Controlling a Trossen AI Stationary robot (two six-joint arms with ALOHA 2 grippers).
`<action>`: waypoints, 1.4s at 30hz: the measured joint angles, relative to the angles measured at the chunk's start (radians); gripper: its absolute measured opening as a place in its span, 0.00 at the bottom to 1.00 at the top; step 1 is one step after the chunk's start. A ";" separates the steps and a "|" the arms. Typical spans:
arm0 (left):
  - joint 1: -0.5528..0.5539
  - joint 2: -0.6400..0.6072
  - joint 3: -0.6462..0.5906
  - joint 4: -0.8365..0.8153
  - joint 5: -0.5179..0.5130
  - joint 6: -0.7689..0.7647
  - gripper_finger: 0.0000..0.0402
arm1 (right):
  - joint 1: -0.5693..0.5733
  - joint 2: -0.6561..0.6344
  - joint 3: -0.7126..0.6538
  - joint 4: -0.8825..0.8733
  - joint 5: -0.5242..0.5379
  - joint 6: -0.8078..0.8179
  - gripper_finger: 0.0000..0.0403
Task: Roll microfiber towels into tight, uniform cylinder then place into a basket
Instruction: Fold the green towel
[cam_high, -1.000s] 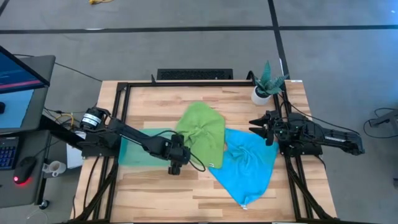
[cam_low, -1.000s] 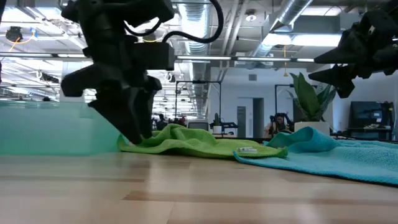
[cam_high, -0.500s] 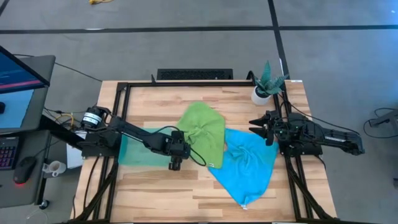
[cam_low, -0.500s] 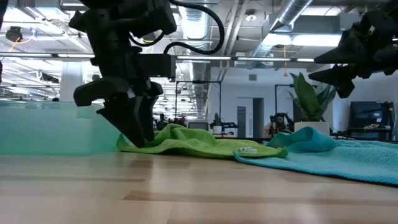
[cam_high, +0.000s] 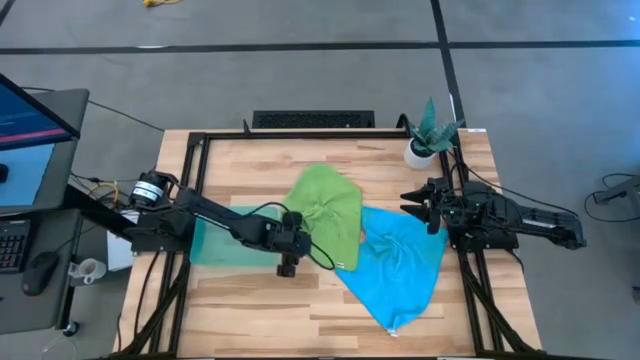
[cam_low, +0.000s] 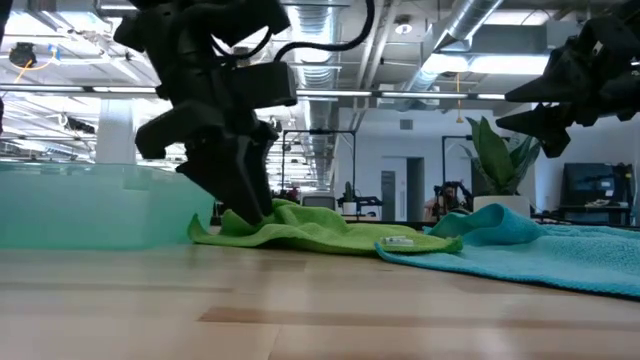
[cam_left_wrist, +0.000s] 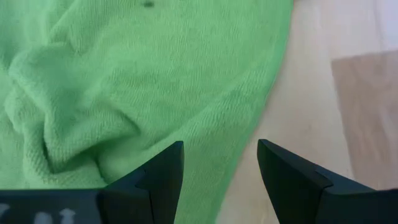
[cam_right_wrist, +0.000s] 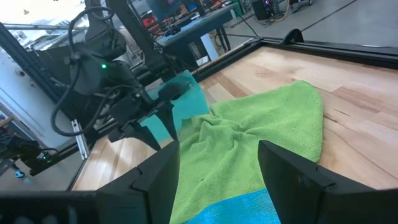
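Left gripper (cam_high: 288, 268) low at near edge of green towel (cam_high: 326, 214), fingers apart straddling hem, likely lining up edge pinch to start roll; blue towel (cam_high: 400, 270) flat, overlapped by green; basket (cam_high: 208, 243) under left arm, empty; right gripper (cam_high: 412, 203) parked above table edge, fingers spread, holding nothing.

Both arms are matte black, chunky jointed links with loose black cables looping off them; fingers (cam_left_wrist: 163, 176) are flat angular black wedges, left arm has a silver motor cap
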 joint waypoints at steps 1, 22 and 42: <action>0.002 0.000 -0.001 -0.002 0.000 0.001 0.49 | 0.000 0.000 0.000 0.000 0.000 0.000 0.59; 0.005 0.142 0.041 0.074 0.049 -0.158 0.45 | 0.000 -0.002 0.000 0.000 0.002 0.000 0.59; -0.011 0.153 0.169 0.037 0.182 -0.197 0.03 | 0.000 -0.002 0.000 0.000 0.003 0.000 0.59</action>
